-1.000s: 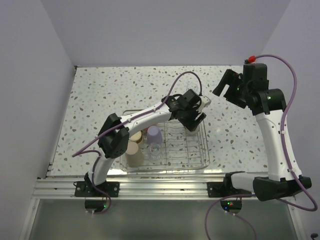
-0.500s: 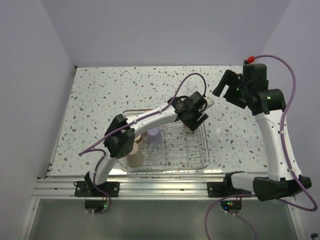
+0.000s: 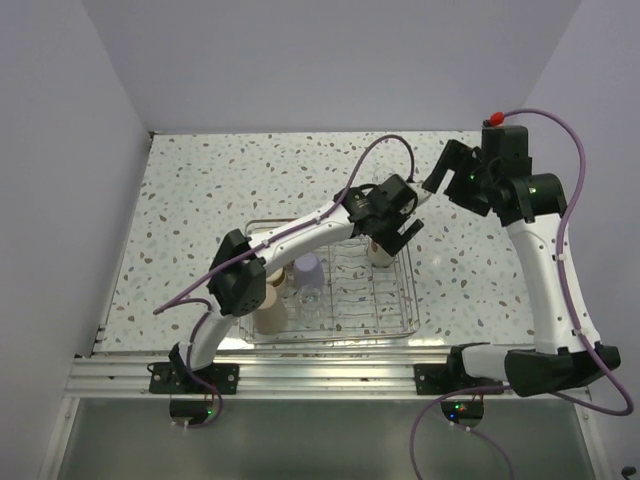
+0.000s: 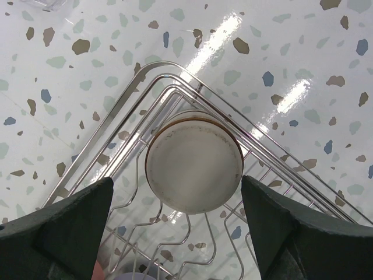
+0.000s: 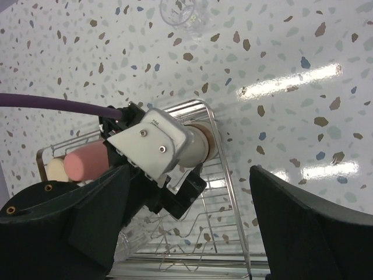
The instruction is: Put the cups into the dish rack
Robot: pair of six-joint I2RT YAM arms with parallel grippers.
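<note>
A short brown cup stands upside down in the far right corner of the dish rack. My left gripper hovers over it, open, its fingers apart from the cup on both sides. The top view shows the same cup just below the left gripper. Also in the dish rack are a lavender cup, a clear cup and a tall tan cup. A red-pink cup lies in the rack too. My right gripper hangs open and empty above the table, right of the rack.
One clear cup stands on the speckled table beyond the rack; its edge shows as the clear cup in the left wrist view. The left arm's purple cable arches over the rack's far side. Walls close in the table's left and back.
My left gripper has opened and let go of the brown cup, which now stands in the rack's far right corner. The gripper drew back slightly toward the far side. The right arm barely moved.
</note>
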